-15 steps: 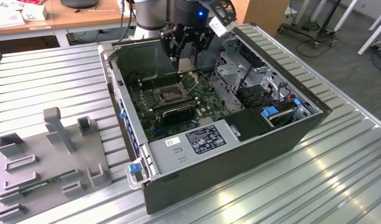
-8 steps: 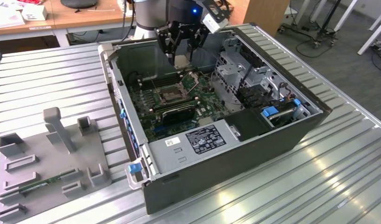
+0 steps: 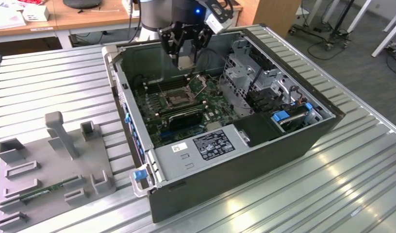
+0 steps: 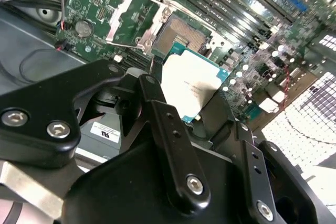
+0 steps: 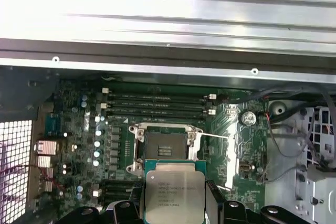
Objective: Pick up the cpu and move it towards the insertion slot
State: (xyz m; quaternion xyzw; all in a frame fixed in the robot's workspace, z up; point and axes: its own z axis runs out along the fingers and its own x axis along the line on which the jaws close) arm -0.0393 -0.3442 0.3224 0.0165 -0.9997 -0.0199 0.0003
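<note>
In both wrist views the black gripper (image 4: 202,109) (image 5: 176,208) has its 2 jaws pinching the cpu (image 4: 191,85) (image 5: 173,191) by opposite edges, held above the motherboard, with the open insertion slot (image 4: 178,35) (image 5: 165,145) just beyond the jaws.

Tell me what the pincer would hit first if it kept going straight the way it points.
Likely the insertion slot on the motherboard: the pincer, holding the cpu, points down at it, though depth is hard to judge.
</note>
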